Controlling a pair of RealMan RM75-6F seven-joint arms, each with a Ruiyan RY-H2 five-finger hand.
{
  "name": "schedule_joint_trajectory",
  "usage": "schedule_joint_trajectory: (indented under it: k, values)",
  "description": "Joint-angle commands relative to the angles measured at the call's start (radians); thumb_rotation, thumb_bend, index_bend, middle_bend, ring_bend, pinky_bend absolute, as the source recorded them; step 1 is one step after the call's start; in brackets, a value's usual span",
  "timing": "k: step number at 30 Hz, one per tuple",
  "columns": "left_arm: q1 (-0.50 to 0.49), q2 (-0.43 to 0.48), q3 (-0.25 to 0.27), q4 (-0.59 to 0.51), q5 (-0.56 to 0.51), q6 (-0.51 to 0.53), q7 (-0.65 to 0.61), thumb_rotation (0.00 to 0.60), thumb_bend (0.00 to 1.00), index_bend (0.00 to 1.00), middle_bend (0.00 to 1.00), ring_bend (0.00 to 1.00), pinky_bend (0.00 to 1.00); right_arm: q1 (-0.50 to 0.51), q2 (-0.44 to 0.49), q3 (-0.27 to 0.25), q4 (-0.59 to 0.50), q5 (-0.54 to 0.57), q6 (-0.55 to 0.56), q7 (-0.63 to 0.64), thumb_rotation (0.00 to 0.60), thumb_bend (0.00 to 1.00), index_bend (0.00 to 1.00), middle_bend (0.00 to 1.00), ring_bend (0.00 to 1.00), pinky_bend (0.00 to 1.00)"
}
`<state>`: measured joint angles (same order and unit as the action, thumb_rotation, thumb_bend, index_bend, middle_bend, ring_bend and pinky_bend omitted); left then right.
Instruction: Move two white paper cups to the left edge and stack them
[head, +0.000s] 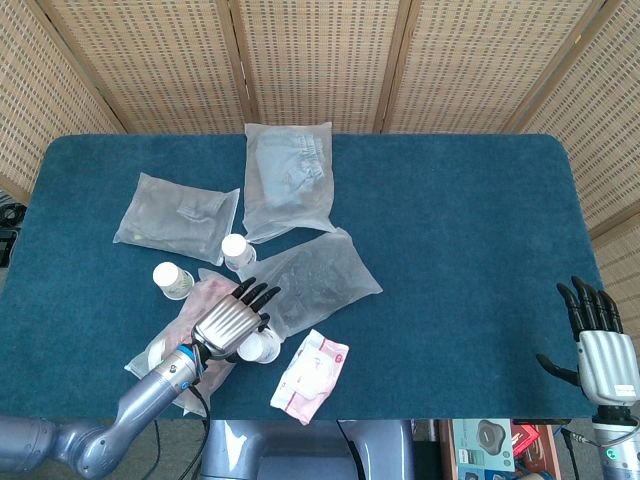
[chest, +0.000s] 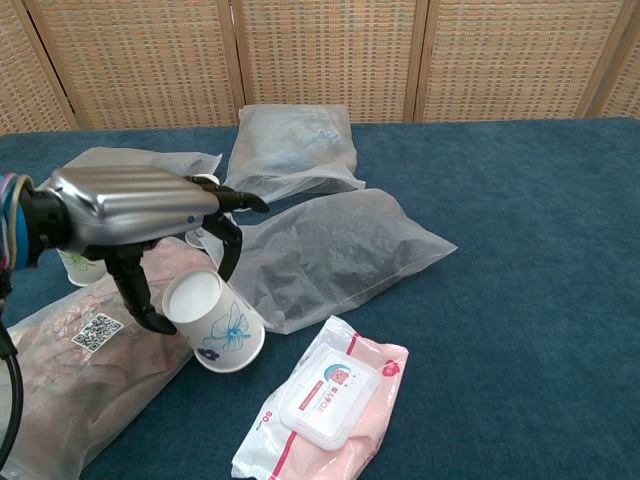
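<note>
Two clear bags (chest: 330, 250) and a wipes pack (chest: 325, 400) crowd the held cup (chest: 215, 325).

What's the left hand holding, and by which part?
The left hand holds a white paper cup with a blue flower print, upside down and tilted, thumb and fingers pinching its closed base end. The right hand holds nothing.

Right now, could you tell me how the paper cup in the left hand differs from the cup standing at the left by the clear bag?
The held cup is tilted and gripped by the left hand; the other cup stands free on the table, untouched. The held cup shows a blue flower print; a green print can be made out on the other. Both are white paper cups.
</note>
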<state>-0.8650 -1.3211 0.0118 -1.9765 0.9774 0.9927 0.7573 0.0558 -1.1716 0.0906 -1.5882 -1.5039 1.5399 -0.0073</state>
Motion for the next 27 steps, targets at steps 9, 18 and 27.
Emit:
schedule_joint_trajectory:
  k: [9,18,27]
  values:
    - [0.061,0.24,-0.034,-0.124,0.112,0.091,-0.113,0.6,0.17,0.46,0.0,0.0,0.0,0.0,-0.001,-0.003,-0.002,-0.002,-0.002,-0.006,0.6,0.09,0.0,0.0,0.0,0.0]
    - [0.119,0.38,-0.036,-0.084,0.137,0.108,-0.212,0.6,0.17,0.46,0.0,0.0,0.0,0.0,-0.003,-0.005,-0.004,-0.004,-0.003,-0.015,0.6,0.09,0.0,0.0,0.0,0.0]
    - [0.198,0.479,-0.02,0.022,0.139,0.097,-0.339,0.6,0.17,0.46,0.0,0.0,0.0,0.001,-0.005,-0.007,-0.006,-0.009,-0.003,-0.023,0.6,0.09,0.0,0.0,0.0,0.0]
